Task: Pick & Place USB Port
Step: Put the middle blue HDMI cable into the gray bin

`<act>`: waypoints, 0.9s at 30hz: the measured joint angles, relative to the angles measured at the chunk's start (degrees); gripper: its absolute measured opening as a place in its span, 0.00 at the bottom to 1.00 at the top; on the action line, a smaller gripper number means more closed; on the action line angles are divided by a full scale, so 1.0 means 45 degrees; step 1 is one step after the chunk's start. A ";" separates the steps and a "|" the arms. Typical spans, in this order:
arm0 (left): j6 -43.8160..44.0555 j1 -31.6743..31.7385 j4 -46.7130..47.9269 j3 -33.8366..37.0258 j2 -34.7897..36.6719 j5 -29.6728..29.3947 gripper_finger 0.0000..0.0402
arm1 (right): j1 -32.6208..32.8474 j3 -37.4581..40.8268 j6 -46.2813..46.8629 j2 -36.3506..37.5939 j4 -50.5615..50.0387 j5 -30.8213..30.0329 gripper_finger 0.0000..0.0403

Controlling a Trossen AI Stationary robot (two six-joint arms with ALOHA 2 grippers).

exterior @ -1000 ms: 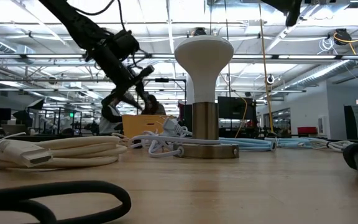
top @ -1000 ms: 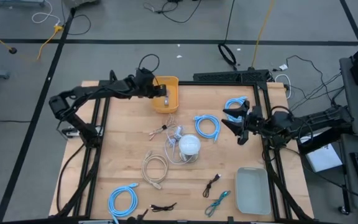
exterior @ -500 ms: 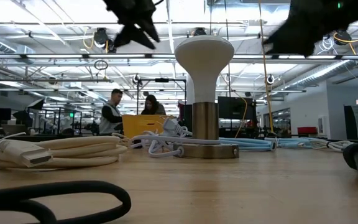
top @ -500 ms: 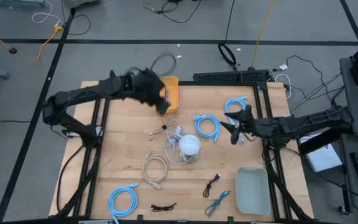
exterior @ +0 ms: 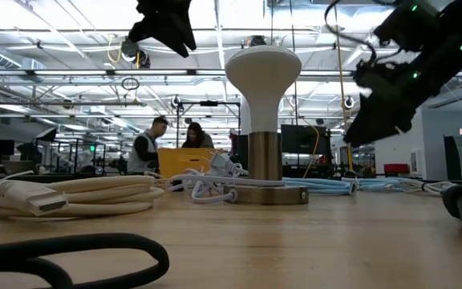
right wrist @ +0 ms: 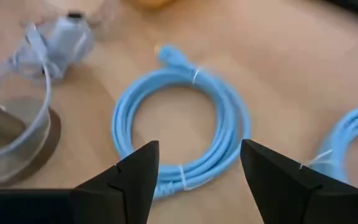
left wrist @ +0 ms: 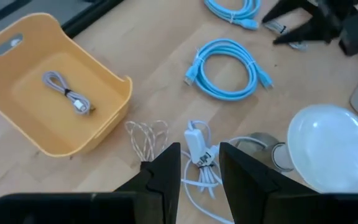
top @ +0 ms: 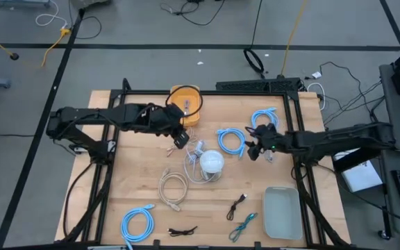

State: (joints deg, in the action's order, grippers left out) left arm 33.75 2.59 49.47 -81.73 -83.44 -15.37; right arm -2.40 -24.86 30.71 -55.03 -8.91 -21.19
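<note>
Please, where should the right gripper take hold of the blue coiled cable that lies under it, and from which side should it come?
Probably from straight above, closing across one side of the blue coiled cable, near a white tie that bundles the strands. The coil lies flat on the table, so only its rim offers something to pinch. The right gripper is open above it; the far side avoids the lamp base.

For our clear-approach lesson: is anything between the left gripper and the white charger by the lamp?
Nothing visible. The open left gripper hangs over the white charger; the lamp stands beside it. The right gripper is moving over a blue cable.
</note>
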 joint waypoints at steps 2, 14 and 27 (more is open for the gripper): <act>0.0075 -0.0054 0.0000 0.0005 0.0000 -0.0045 0.28 | -0.0138 0.0112 -0.0095 -0.0579 0.0468 0.0108 0.54; 0.0288 -0.0523 -0.0058 0.0010 0.0000 -0.0389 0.28 | -0.1147 0.0117 -0.1285 -0.3422 0.2332 0.0105 0.54; 0.0351 -0.0676 -0.0054 0.0015 0.0000 -0.0637 0.28 | -0.1319 0.0087 -0.1122 -0.5471 0.3929 0.0763 0.27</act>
State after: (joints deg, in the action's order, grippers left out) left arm 35.33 -0.45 49.23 -81.67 -83.44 -18.24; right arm -8.34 -24.47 25.66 -79.65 8.78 -17.76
